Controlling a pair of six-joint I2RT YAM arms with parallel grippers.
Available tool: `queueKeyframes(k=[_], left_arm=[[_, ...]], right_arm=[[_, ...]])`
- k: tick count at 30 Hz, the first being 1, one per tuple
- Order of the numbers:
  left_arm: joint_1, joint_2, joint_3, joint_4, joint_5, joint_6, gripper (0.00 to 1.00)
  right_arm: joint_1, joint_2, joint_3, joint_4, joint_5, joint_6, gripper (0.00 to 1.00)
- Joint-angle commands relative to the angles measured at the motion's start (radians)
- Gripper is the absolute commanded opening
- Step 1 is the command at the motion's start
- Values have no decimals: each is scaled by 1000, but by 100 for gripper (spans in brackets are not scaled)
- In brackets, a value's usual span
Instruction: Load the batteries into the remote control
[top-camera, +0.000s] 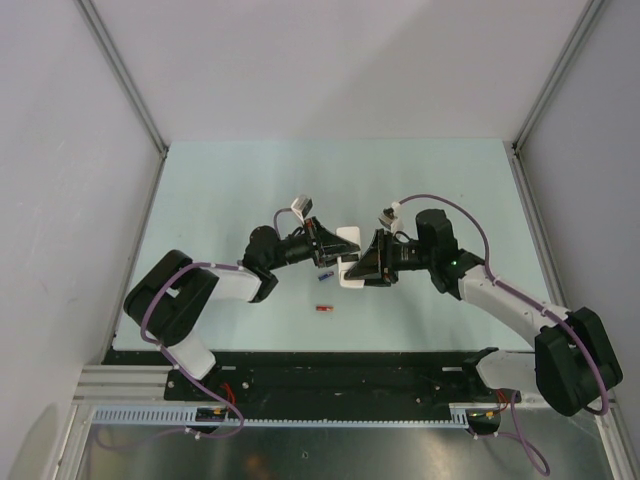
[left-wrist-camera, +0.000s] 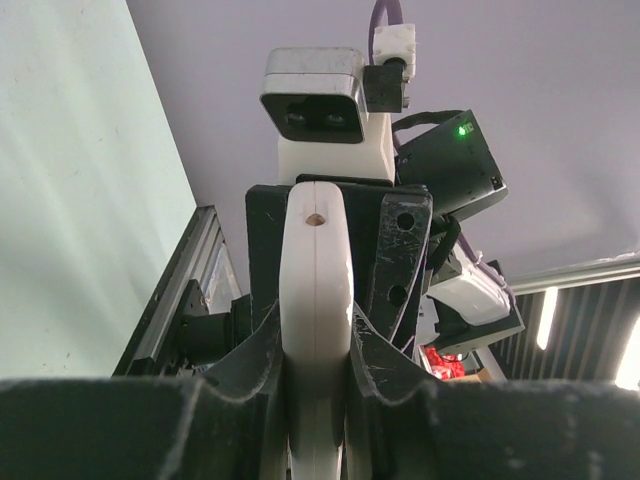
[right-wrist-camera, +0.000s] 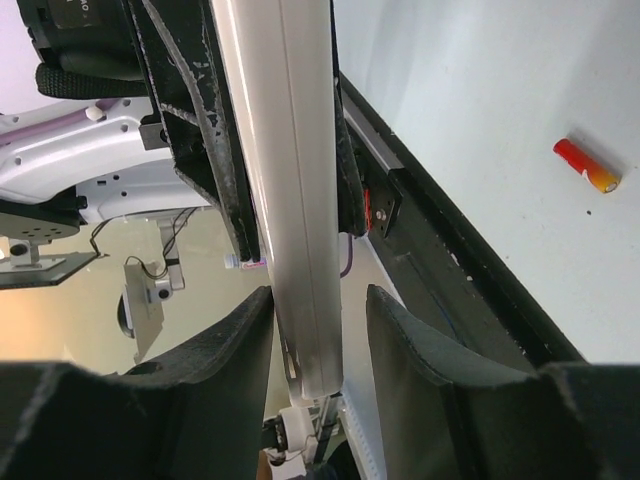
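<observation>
Remote control gripped at the table's centre.
The left gripper, reaching in from 9 o'clock, clamps the white bar; the right gripper, from 3 o'clock, straddles it, squeeze unclear. 1 red battery lies at 7 o'clock.

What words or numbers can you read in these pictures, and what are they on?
Nothing can be read for sure.
Tiny white print on the black housing, right wrist view: cut off and too blurred to read.
Red battery: no readable label.
Remote control: plain white, no print showing.
</observation>
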Motion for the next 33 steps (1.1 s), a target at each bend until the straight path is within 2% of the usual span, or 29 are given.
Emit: queueKeyframes(k=[1, 14, 33], left_arm=[[-20, -68, 45, 91, 63, -30, 0], [-20, -53, 18, 91, 27, -32, 0], [-20, -44, -27, 66, -23, -29, 0]], right_arm=[[-13, 32, 27, -46, 36, -33, 46], [-21, 33, 46, -30, 38, -9, 54], [-37, 35, 63, -12, 35, 11, 60]])
